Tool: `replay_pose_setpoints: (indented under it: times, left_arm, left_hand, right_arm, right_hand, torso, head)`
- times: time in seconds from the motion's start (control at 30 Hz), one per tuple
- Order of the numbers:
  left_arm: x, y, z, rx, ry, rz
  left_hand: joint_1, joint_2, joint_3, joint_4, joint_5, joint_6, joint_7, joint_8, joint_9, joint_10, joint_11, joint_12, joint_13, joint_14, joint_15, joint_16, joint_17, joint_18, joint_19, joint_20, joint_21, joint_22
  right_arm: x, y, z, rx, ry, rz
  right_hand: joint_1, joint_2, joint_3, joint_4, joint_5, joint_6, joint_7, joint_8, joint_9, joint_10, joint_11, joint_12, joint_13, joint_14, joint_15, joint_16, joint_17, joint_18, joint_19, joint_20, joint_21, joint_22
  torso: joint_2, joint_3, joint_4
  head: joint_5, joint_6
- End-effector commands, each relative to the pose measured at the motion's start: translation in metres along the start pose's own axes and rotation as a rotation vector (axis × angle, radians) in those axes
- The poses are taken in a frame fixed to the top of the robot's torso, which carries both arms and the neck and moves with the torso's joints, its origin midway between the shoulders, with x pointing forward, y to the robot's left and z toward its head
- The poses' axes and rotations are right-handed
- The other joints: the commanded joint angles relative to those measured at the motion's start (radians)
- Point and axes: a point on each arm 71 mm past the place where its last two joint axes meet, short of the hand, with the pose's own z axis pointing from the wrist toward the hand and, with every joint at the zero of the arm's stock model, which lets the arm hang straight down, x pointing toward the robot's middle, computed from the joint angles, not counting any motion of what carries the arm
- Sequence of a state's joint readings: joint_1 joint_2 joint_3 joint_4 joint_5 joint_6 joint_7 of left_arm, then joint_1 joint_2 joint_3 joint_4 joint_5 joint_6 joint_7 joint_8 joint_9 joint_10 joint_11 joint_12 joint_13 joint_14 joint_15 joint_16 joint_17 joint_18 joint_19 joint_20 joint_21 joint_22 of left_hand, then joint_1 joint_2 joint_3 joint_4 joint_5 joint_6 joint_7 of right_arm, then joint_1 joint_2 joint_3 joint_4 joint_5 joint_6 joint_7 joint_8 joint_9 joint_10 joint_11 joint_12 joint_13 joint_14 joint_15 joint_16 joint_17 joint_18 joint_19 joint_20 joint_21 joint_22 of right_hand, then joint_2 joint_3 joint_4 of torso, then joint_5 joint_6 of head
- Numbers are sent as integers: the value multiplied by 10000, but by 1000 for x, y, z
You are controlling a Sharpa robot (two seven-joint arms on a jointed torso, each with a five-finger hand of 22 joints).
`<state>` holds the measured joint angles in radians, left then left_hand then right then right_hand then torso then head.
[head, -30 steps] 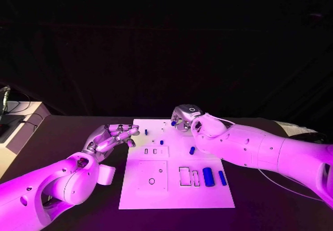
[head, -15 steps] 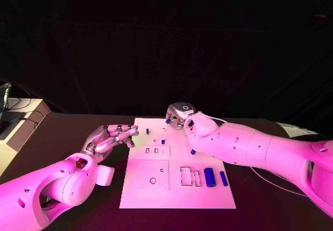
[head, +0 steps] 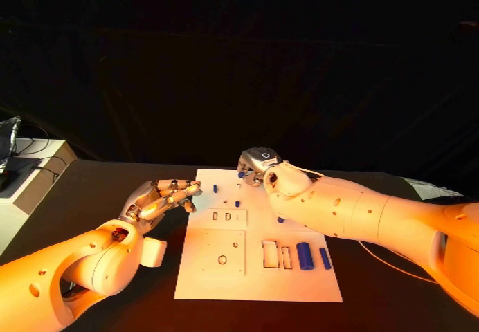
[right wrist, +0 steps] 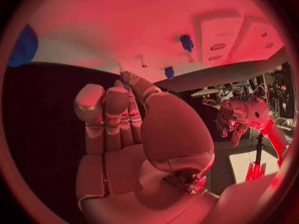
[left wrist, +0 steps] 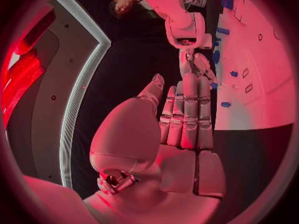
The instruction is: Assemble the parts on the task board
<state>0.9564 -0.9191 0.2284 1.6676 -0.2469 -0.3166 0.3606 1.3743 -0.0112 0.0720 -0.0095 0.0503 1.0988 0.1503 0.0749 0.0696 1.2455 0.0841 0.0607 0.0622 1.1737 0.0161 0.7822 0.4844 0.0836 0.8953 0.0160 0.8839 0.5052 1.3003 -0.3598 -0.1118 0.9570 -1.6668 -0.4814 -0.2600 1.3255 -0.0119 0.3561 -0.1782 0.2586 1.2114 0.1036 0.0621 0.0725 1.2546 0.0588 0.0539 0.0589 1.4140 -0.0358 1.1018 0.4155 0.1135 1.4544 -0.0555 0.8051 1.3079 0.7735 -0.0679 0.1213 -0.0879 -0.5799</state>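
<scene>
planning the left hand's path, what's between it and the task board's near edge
Bare black table: in the head view the left hand hovers just beside the task board with nothing between.

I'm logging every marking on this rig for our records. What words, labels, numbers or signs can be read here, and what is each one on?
No words, brand names or numbers can be read.
A small ring-shaped mark sits on the back of the right robot hand; it holds no letters.
The task board carries outlines, slots and holes, but no lettering that shows.
The left robot hand shows no markings.
</scene>
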Motion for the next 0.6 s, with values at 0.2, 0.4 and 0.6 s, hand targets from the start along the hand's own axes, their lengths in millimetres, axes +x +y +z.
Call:
replay_pose_setpoints:
  times: [0.2,0.4,0.6]
  left_arm:
    - [3,-1,1,64,272,-93]
    - [3,-1,1,64,300,-105]
    - [3,-1,1,59,303,-107]
  left_hand:
    - [-100,-44,-24,54,-4,-82,-10,-26,0,-97,15,46,10,-57,13,47,-34,90,-76,25,64,-27]
    - [-100,-44,-24,54,-4,-82,-10,-26,0,-97,15,46,10,-57,13,47,-34,90,-76,25,64,-27]
    - [-102,-52,-45,62,-4,-97,-7,-24,1,-114,21,44,10,-70,18,57,-56,93,-81,32,67,-45]
  right_arm:
    - [1,-5,1,133,140,-312]
    - [1,-4,1,121,158,-372]
    - [2,-3,2,72,230,-396]
  right_hand:
    - [-3,72,35,42,-6,77,57,34,202,114,-65,43,17,-14,-66,-13,-6,57,37,0,-70,947]
    - [2,69,34,45,-8,78,57,36,201,113,-65,44,17,-6,-66,-21,-8,53,50,1,-78,953]
    - [-4,57,27,48,-14,79,55,36,201,110,-64,42,17,-7,-66,-24,-7,53,49,2,-94,952]
  torso:
    - [32,-12,9]
    - [54,-13,11]
    - [55,-29,15]
  head:
    - [0,-18]
    - [-18,-21]
    - [-13,-34]
